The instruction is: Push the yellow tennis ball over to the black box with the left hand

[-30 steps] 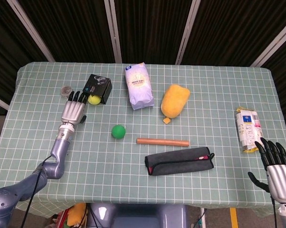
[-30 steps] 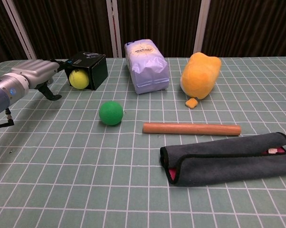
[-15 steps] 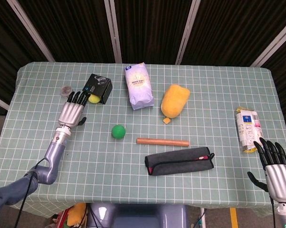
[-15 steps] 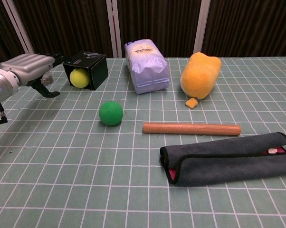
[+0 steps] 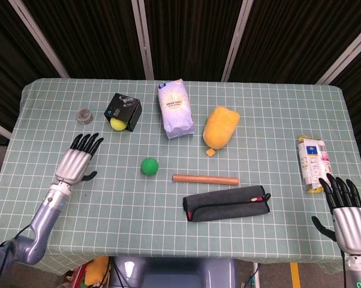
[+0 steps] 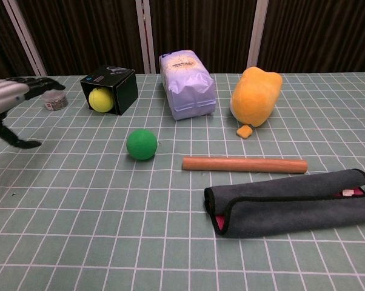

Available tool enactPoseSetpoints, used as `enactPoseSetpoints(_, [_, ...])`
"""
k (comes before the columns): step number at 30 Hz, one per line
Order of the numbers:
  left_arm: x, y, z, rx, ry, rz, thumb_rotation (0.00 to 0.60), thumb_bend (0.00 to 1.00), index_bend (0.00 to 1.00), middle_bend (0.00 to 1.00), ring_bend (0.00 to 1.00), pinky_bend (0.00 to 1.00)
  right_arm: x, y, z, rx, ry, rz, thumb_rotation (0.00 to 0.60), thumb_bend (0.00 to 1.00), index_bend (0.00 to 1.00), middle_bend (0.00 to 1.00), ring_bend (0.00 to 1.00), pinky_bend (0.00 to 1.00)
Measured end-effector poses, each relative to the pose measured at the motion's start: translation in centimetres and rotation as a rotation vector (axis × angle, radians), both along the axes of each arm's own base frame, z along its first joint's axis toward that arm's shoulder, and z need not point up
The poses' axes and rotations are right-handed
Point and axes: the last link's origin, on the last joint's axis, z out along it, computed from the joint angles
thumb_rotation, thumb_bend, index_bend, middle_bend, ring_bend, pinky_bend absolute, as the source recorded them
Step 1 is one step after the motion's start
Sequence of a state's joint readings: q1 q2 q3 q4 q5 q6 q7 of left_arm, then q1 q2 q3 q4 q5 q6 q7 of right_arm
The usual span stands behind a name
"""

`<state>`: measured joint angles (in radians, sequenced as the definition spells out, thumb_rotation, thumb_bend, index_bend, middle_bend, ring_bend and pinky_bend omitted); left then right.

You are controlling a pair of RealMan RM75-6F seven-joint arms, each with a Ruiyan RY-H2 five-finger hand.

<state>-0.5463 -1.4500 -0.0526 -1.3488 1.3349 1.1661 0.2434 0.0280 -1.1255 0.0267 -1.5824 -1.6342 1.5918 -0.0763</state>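
Note:
The yellow tennis ball rests against the front face of the black box at the back left of the table. My left hand is open, its fingers spread, well to the left and nearer than the ball, holding nothing. At the near right corner my right hand hovers open and empty; the chest view does not show it.
A green ball, a wooden rod, a dark pouch, a white bag, a yellow plush, a small round tin and a snack packet lie on the checked cloth.
My left hand has pulled back from the ball, moving toward me and to the left. The ball stays against the box. The right hand has barely shifted.

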Motion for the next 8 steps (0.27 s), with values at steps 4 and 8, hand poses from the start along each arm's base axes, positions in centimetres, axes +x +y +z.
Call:
enactPoseSetpoints(4, [-0.8, -6.4, 1.9, -0.007, -0.028, 0.007, 0.600, 0.18, 0.00, 0.00, 0.00, 0.00, 0.1, -0.1, -0.4, 0.010, 0.012, -0.005, 0.600, 0.27, 0.00, 0.00, 0.00, 0.00])
enactPoseSetpoints(8, [-1.9, -12.2, 3.9, 0.033, -0.002, -0.018, 0.600, 0.18, 0.00, 0.00, 0.00, 0.00, 0.2, -0.1, -0.7, 0.016, 0.008, -0.006, 0.600, 0.27, 0.00, 0.00, 0.00, 0.00])
